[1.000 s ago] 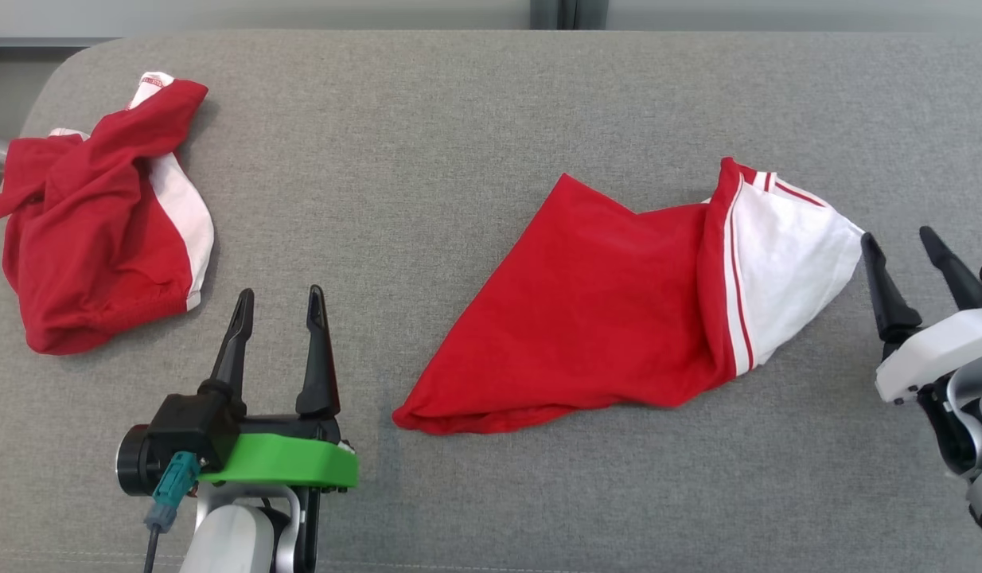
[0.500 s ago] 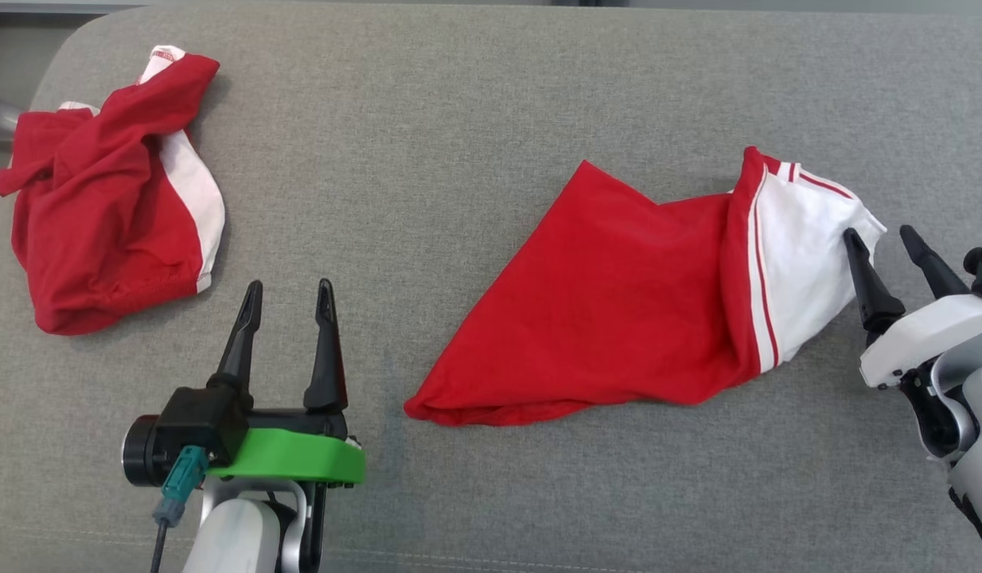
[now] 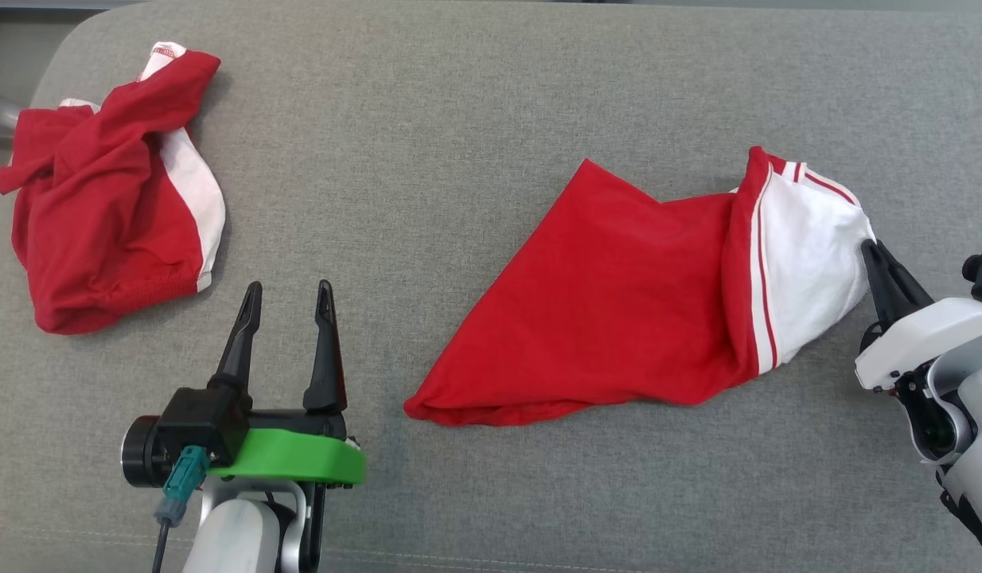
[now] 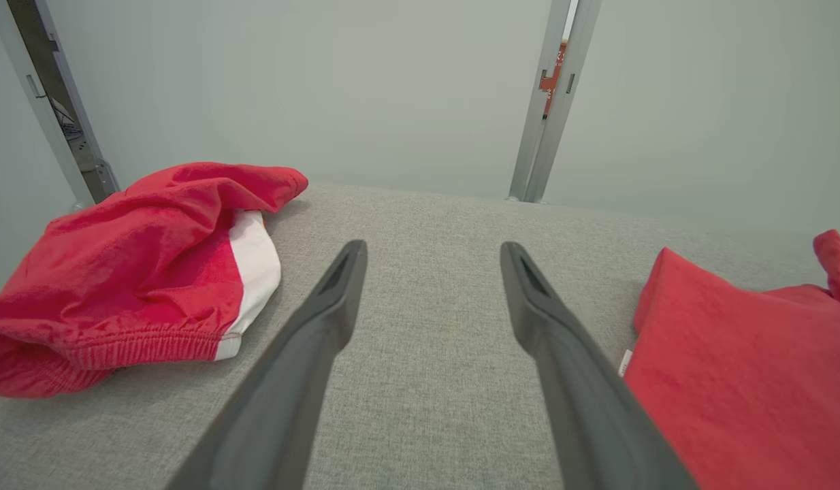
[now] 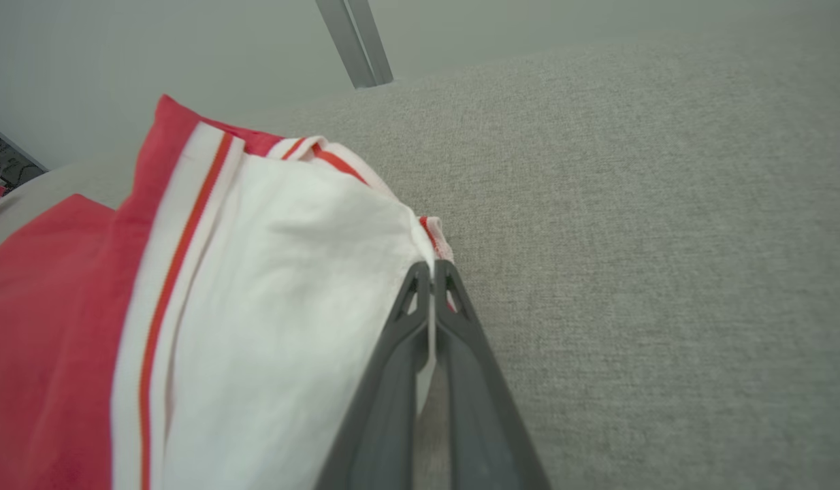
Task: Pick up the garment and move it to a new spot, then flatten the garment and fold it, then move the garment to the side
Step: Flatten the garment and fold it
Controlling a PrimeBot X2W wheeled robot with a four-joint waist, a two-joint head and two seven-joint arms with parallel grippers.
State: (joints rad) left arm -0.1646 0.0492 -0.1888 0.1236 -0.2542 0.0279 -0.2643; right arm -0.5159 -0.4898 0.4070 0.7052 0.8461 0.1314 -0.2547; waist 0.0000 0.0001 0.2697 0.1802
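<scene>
A red garment [image 3: 618, 302] with a white, red-striped end [image 3: 809, 263] lies spread on the grey cushioned surface [image 3: 475, 143], right of centre. My right gripper [image 3: 870, 248] is shut on the corner of that white end; in the right wrist view its fingers [image 5: 430, 272] pinch the white cloth's [image 5: 270, 299] edge. My left gripper [image 3: 286, 291] stands open above the bare surface, left of the garment's lower tip, nothing between its fingers [image 4: 338, 286]. The garment's red edge [image 4: 733, 381] shows at the right of the left wrist view.
A second red and white garment [image 3: 109, 199] lies crumpled at the far left of the surface, also in the left wrist view [image 4: 134, 272]. Metal posts [image 4: 549, 102] and a pale wall stand behind the surface's far edge.
My right gripper has moved left onto the white corner and shut on it. The left gripper has stayed open in place. The head camera tilted slightly.
</scene>
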